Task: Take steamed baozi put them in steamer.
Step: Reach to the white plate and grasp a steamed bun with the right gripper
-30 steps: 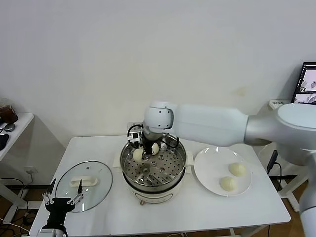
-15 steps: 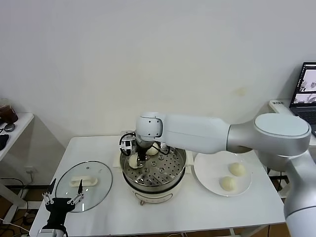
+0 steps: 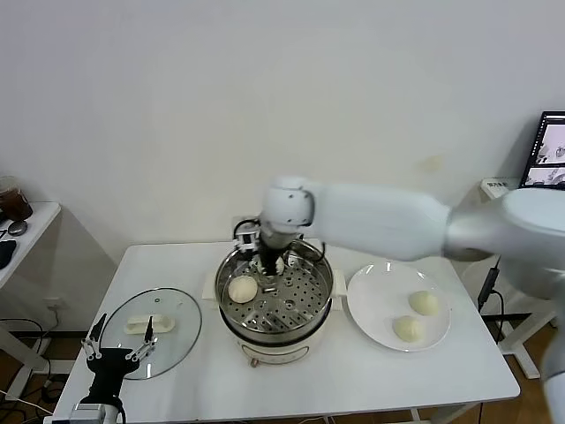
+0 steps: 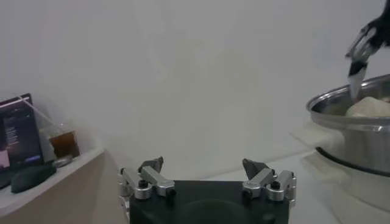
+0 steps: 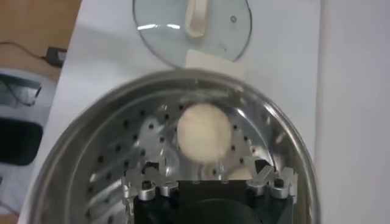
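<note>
The steamer (image 3: 311, 276) stands mid-table with its perforated tray showing. One steamed baozi (image 3: 243, 288) lies free on the tray's left side, also seen as the baozi (image 5: 204, 132) in the right wrist view. A second baozi (image 3: 281, 263) sits at the back of the tray, partly hidden by my right gripper (image 3: 267, 267). That gripper (image 5: 206, 171) hangs open just above the tray, holding nothing. Two more baozi (image 3: 425, 303) (image 3: 407, 329) lie on the white plate (image 3: 369, 300). My left gripper (image 3: 119, 350) (image 4: 202, 165) is parked open, raised over the table's left front corner.
A round glass lid (image 3: 168, 340) with a white handle lies flat on the table left of the steamer, just beyond my left gripper. A small side table (image 3: 22, 225) stands at the far left. A laptop screen (image 3: 549, 150) is at the far right.
My right gripper opened and let go of the baozi, which now rests on the tray's left side. The gripper has drawn back toward the middle of the steamer.
</note>
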Tool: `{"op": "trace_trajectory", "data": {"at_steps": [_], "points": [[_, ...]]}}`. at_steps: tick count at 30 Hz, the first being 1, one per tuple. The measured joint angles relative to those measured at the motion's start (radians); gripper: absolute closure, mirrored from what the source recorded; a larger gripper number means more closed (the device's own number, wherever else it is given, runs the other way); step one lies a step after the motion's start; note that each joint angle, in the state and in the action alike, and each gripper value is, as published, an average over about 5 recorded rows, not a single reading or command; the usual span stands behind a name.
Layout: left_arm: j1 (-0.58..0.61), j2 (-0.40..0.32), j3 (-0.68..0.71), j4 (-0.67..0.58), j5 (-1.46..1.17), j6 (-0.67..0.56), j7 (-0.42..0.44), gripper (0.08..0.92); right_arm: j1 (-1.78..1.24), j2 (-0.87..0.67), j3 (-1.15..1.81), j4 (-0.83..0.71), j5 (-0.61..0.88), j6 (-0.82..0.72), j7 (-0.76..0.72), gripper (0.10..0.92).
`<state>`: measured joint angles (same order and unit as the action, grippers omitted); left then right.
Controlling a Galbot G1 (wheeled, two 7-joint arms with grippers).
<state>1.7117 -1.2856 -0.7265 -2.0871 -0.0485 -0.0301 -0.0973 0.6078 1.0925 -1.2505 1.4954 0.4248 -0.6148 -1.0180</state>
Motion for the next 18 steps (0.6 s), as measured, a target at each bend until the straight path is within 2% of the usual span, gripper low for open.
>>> {"op": "trace_trajectory", "data": {"at_steps": [9,18], "points": [[-0.01,0.004,0.017,0.006,0.008,0.003,0.003,0.177,-0.006,-0.344,0.032,0.142,-0.197,0.171,-0.145,0.203],[0.002,0.004,0.009,0.009,0.011,-0.003,0.007,0.177,-0.275,-0.603,0.219,0.179,-0.383,0.268,-0.169,0.203]]}}
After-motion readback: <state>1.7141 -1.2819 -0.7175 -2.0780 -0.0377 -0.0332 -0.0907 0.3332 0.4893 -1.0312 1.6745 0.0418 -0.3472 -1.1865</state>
